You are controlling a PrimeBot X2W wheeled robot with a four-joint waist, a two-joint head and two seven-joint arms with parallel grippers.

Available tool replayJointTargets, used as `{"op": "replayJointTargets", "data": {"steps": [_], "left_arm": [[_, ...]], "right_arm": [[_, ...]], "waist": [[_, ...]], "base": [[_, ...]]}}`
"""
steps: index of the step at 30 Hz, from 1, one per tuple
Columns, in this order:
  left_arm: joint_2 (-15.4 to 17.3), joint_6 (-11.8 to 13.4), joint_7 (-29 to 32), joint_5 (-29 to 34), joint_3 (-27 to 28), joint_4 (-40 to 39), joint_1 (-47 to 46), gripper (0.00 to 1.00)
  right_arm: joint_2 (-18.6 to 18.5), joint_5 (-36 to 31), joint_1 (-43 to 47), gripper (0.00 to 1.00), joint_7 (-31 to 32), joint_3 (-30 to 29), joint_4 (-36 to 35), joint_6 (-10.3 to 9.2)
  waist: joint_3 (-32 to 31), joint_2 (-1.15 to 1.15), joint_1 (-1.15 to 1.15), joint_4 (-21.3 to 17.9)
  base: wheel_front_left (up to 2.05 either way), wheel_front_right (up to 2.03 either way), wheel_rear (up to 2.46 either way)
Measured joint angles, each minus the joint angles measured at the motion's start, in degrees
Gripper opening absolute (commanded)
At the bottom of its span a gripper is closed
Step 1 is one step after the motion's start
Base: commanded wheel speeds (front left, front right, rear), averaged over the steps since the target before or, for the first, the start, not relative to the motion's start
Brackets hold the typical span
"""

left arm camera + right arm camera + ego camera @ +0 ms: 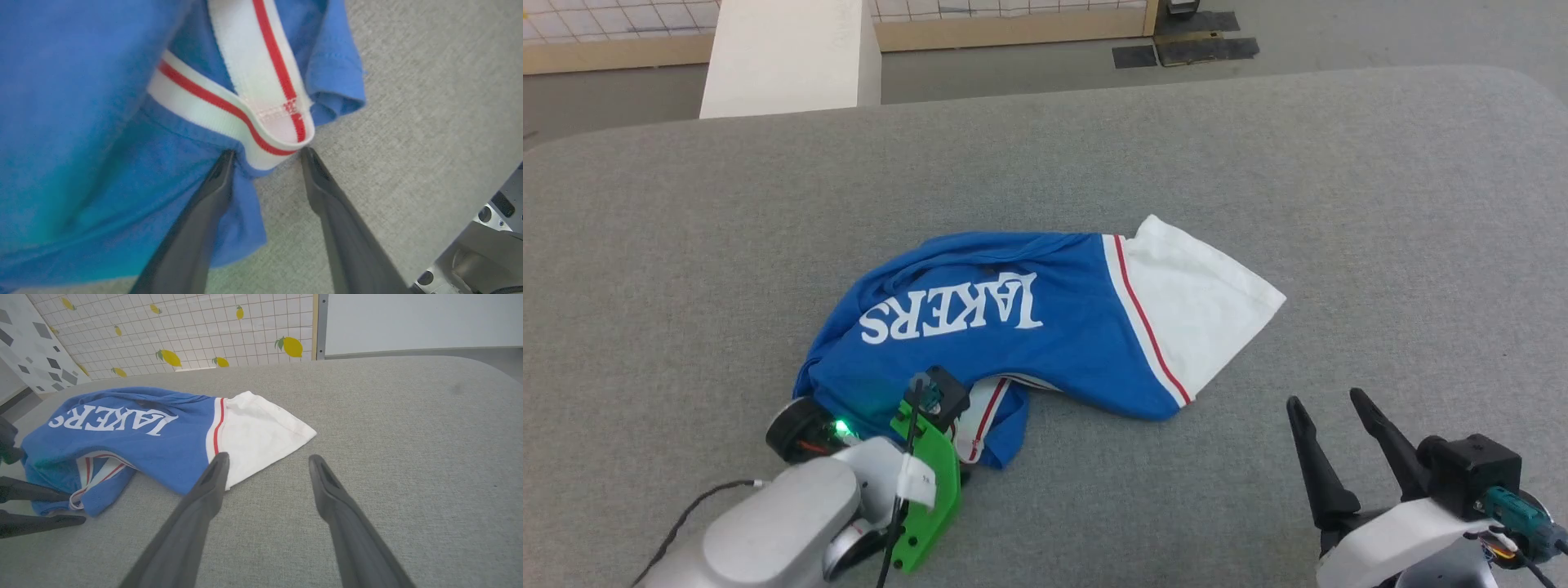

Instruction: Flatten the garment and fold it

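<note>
Blue garment (1086,351), "LAKERS" | left end effector (267,153) spread | right end effector (267,457) spread

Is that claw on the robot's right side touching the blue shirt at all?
Apart. In the head view the right gripper stands open beside the garment, with a strip of bare gray surface between them.

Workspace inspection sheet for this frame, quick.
Surface: grey fabric-covered table.
Job's things: blue LAKERS jersey, crumpled; one white sleeve spread toward the robot's right.
Clutter: nothing seen.
End effectors: left end effector open, tips astride the red-striped trim; right end effector open, apart from the jersey.
Cables: black cable beside the left arm.
Surroundings: lemon-print tiled panel, white block, dark floor mats.
</note>
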Motion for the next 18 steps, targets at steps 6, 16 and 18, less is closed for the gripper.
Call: {"op": "replayJointTargets", "data": {"steps": [6,16,18], "left_arm": [[-0.5,-2.1,-0.8,1.0,-1.4,1.5,-2.1,0.0],[-0.5,-3.1,-3.9,4.7,-3.3,-14.6,-4.4,0.0],[0.6,-2.2,-4.0,4.8,-1.8,-18.9,-5.7,0.0]], "right_arm": [[0.0,0.4,-0.2,1.0,-0.2,-0.4,0.6,0.0],[0.0,1.3,0.0,1.0,-0.4,-1.5,1.4,0.0],[0.0,1.4,0.0,1.0,-0.4,-1.5,1.4,0.0]], "waist": [[-0.2,0.0,0.0,0.0],[-2.9,0.0,0.0,1.9],[-3.3,0.0,0.0,2.3]], "base": [[0.0,0.0,0.0],[0.0,0.0,0.0],[0.0,0.0,0.0]]}}
